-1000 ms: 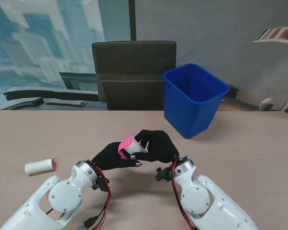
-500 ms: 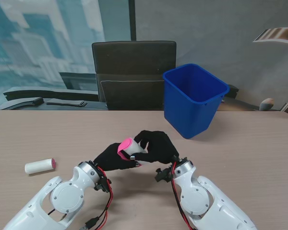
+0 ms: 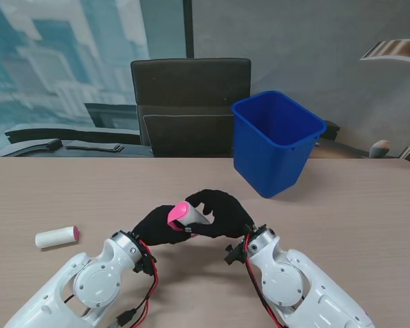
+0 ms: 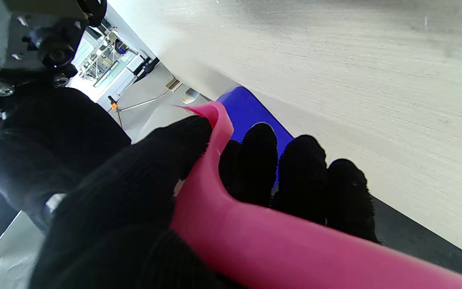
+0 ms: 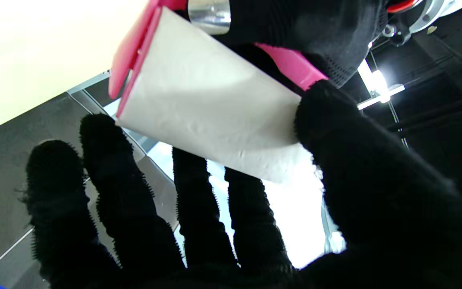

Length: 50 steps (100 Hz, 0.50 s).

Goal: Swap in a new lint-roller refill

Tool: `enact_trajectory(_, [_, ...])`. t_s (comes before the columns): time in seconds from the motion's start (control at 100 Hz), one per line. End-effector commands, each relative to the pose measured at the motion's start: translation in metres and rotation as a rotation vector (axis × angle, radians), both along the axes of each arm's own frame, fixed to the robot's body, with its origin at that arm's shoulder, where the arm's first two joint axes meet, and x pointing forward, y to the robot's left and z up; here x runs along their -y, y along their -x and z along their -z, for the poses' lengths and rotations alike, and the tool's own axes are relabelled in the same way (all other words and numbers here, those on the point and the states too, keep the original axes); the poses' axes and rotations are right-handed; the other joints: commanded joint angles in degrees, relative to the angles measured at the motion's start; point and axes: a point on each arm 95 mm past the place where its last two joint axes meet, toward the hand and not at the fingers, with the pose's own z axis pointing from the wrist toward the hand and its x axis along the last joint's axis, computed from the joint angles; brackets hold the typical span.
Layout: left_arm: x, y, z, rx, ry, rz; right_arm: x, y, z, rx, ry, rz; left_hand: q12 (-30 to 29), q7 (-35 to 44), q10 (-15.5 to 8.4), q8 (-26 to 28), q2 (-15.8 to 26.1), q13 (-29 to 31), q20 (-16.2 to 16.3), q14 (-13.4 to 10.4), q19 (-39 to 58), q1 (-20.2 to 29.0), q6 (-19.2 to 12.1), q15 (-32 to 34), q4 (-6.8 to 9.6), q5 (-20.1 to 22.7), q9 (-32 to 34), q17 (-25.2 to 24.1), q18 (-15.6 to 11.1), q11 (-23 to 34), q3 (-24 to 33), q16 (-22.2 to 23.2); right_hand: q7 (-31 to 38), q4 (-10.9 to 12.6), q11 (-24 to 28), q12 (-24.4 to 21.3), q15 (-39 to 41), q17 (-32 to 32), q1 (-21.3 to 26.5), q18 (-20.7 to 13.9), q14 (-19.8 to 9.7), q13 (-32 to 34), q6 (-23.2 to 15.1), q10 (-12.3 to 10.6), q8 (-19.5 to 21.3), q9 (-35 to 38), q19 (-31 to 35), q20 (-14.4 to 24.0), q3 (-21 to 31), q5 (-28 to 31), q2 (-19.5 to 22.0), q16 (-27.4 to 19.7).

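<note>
We hold the pink lint roller (image 3: 180,213) above the worktop (image 3: 342,205), left hand (image 3: 157,225) closed around its handle, right hand (image 3: 222,213) open around the worn refill (image 5: 211,108). We should pull straight along the axle, keeping the handle steady.

pink plastic handle (image 4: 279,241) smooth; roll (image 5: 211,108) matt paper; table (image 3: 355,212) wood-grain.
</note>
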Motion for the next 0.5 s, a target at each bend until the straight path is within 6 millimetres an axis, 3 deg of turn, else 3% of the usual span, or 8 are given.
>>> enact_trajectory(0.0, [0.006,0.0047,-0.0036,-0.006,0.013,0.029,-0.0017,0.0009,0.0047,-0.013,0.027,-0.015,2.8,-0.3,-0.4,0.8,5.3,2.6,1.6,0.6,3.2,6.4,-7.1,3.2,7.38,0.1,0.0,0.4,-0.8,1.7,10.0,1.9,-3.2,5.3,-1.1,-0.6,-1.7,-2.7,1.0,-24.3,-21.1,-3.6,-2.7,-0.7,0.4,-3.6,-1.6,0.0,5.3,-2.2,3.1,-1.2])
enact_trajectory(0.16, [0.0076,0.0081,-0.0054,-0.009,0.035,0.043,-0.0018,-0.0005,0.0087,-0.028,0.079,-0.025,3.6,-1.1,-0.5,0.9,5.8,3.3,2.1,0.2,4.1,6.2,-6.7,4.4,8.74,-0.1,-0.1,0.9,-0.8,2.7,9.9,3.0,-5.4,5.9,-1.9,-1.1,-2.9,-5.7,1.2,-22.6,-19.9,-6.9,-3.3,-0.4,0.5,-6.3,-3.5,-0.8,5.0,-5.9,3.3,-2.4])
enact_trajectory(0.34, [0.0088,0.0123,-0.0072,-0.003,0.053,0.055,-0.0044,-0.0001,0.0111,-0.055,0.098,-0.027,4.0,-2.1,-0.7,0.9,6.0,3.5,2.3,-0.1,4.4,5.9,-6.1,4.7,9.51,-0.5,-0.2,1.2,-0.9,3.1,9.8,3.5,-4.2,6.3,0.1,-1.1,0.9,3.2,9.8,-23.3,-20.2,3.2,-2.0,0.4,2.0,1.1,0.7,0.0,9.2,-4.3,4.4,-2.2])
enact_trajectory(0.38, [0.0089,0.013,-0.0072,-0.001,0.055,0.057,-0.0053,0.0001,0.0113,-0.061,0.098,-0.02,4.1,-2.3,-0.6,0.9,6.0,3.6,2.3,-0.1,4.4,5.9,-6.1,4.8,9.61,-0.6,-0.3,1.2,-0.9,3.2,9.8,3.6,-3.5,1.9,0.4,-0.6,2.0,6.2,12.9,-24.1,-20.2,6.2,-1.4,0.7,2.9,4.4,2.5,-0.4,12.3,-3.0,2.1,-1.7])
enact_trajectory(0.44, [0.0088,0.0139,-0.0071,0.003,0.056,0.059,-0.0069,0.0007,0.0114,-0.068,0.092,-0.008,4.3,-2.6,-0.6,1.0,6.1,3.7,2.5,-0.2,4.7,5.8,-6.0,5.1,9.88,-0.7,-0.3,1.4,-0.9,3.5,9.8,3.8,-2.5,-2.6,0.6,0.2,3.7,10.7,17.3,-25.3,-19.6,10.8,-0.1,1.3,3.2,9.5,4.7,-0.8,15.5,-0.3,-0.8,-1.0])
enact_trajectory(0.49, [0.0084,0.0144,-0.007,0.01,0.052,0.061,-0.0084,0.0014,0.0113,-0.076,0.08,0.006,4.5,-2.8,-0.7,1.0,6.2,3.8,2.6,-0.3,4.8,5.7,-5.9,5.3,10.09,-0.8,-0.4,1.4,-0.9,3.7,9.9,4.0,1.9,-5.9,0.7,1.7,7.3,15.4,20.9,-25.8,-20.8,15.5,0.9,1.3,-0.5,15.0,7.3,-1.7,17.4,2.1,-1.5,-1.7])
